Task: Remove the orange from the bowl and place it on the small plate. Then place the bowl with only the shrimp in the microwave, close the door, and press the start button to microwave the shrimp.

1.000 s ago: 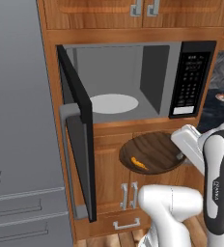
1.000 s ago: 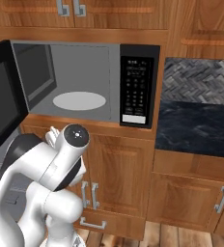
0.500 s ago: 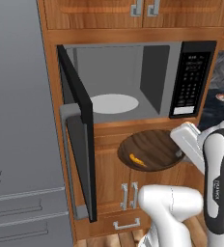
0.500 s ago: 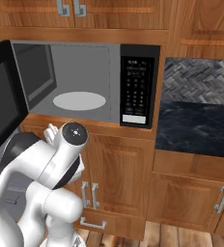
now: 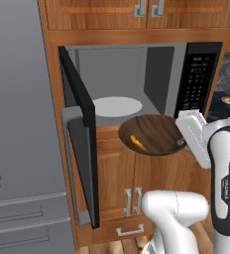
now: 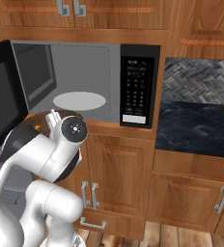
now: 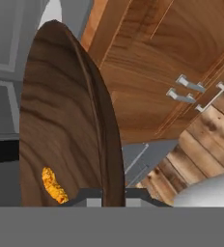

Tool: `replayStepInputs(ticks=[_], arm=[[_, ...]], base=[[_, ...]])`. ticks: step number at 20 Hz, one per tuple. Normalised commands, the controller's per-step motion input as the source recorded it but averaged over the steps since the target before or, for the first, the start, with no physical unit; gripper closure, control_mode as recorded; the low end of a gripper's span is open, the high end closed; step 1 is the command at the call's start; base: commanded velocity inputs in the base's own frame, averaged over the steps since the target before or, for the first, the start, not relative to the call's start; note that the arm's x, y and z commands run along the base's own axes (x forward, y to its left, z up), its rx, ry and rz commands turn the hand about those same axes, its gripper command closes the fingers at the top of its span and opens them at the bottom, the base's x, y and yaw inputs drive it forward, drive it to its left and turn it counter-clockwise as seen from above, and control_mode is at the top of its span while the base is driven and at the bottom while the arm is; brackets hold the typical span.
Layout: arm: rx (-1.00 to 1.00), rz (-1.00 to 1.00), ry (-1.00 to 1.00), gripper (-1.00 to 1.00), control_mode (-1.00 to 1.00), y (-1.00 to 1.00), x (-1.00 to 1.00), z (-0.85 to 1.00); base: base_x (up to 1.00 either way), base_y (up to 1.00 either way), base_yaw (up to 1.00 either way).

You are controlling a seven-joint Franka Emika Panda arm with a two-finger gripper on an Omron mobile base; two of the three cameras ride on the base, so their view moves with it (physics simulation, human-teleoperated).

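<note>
Before the open microwave point(image 5: 137, 84), jaws clamp the bowl's point(image 5: 154, 134) rim; keypad writing unreadable.

The bowl point(image 5: 154, 135) I carry is dark, smooth grained wood. The cabinets point(image 6: 128, 169) are warm, satiny wood with metal handles. The microwave point(image 5: 199, 74) panel is glossy black.

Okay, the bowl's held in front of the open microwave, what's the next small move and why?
Probably ease the bowl forward and up a little, into the microwave cavity toward the white turntable. The claw grips the bowl's rim, the shrimp sits inside, and the door stands wide open. The bowl seems to hang just outside and slightly below the opening, so it likely needs to clear the sill first.
</note>
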Motion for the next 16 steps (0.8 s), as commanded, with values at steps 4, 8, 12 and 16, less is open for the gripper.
replayStepInputs(ticks=[4, 8, 12, 16], arm=[[0.02, -0.21, -0.13, 1.0, -1.0, 0.24, 0.51, 0.4], [0.04, -0.18, -0.07, 1.0, -1.0, 0.04, 0.54, 0.39], [0.04, -0.08, 0.0, 1.0, -1.0, 0.0, 0.67, 0.16], [0.0, 0.0, 0.0, 1.0, -1.0, 0.15, 0.78, 0.0]], base=[[0.0, 0.0, 0.0], [0.0, 0.0, 0.0], [0.0, 0.0, 0.0], [0.0, 0.0, 0.0]])
